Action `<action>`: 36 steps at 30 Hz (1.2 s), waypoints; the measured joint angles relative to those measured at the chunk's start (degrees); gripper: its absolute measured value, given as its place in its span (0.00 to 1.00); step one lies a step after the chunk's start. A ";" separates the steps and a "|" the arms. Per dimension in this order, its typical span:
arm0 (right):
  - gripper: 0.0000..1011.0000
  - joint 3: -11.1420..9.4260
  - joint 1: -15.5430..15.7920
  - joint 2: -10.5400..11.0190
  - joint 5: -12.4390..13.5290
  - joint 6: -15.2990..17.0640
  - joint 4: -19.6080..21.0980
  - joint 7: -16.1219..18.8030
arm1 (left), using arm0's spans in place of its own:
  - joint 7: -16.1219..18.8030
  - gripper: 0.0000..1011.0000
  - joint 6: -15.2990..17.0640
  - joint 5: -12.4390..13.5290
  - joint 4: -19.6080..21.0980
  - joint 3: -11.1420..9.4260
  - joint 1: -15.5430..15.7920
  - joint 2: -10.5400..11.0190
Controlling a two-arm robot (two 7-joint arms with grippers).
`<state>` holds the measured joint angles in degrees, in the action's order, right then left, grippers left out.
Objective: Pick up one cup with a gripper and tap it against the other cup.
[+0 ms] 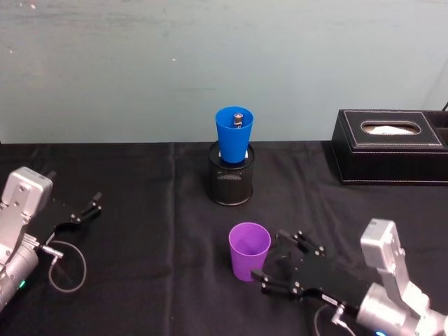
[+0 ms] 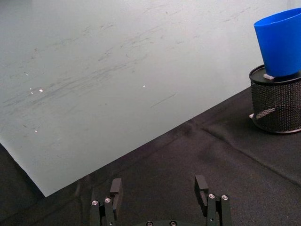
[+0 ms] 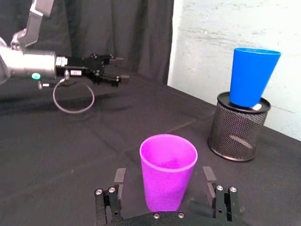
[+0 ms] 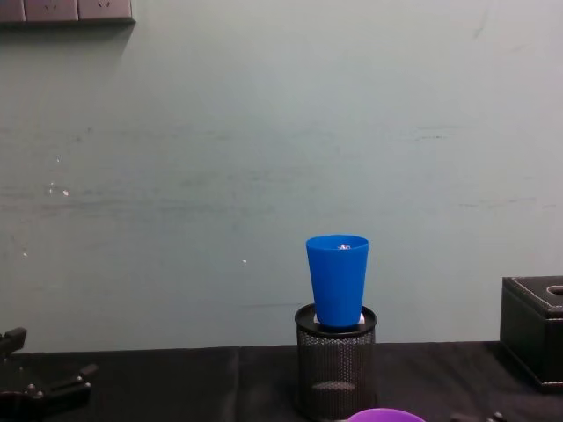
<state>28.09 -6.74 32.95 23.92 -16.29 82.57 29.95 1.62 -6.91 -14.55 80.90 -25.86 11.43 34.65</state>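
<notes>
Right gripper [image 1: 273, 255] sat low over the bench [image 1: 140, 280], well in front of the pen holder [image 1: 231, 183] and a bit right of it. Its arm reached in near level, wrist toward the robot. Fingers were released wide, one on each side of the purple cup [image 1: 249, 250], with no contact I could see. The cup stood upright in front of the holder, only partly into the gap.

My call on the grab step: push in further so the pads land mid-wall, then close gently. The wall is tapered, so a squeeze near the rim may slip. Lift straight up.

Left gripper [image 1: 84, 210] was parked far left of the holder, fingers released.

Blue cup [image 1: 234, 136] was perched upright on top of the upturned holder, so tap it lightly or it may tip.
</notes>
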 joint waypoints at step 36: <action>0.99 -1.48 -5.67 -8.50 -2.67 5.88 -7.11 3.11 | 0.00 0.99 0.00 0.00 0.00 0.00 0.00 0.00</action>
<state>26.61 -12.41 24.44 21.25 -10.41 75.47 33.06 1.62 -6.91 -14.55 80.90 -25.86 11.43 34.65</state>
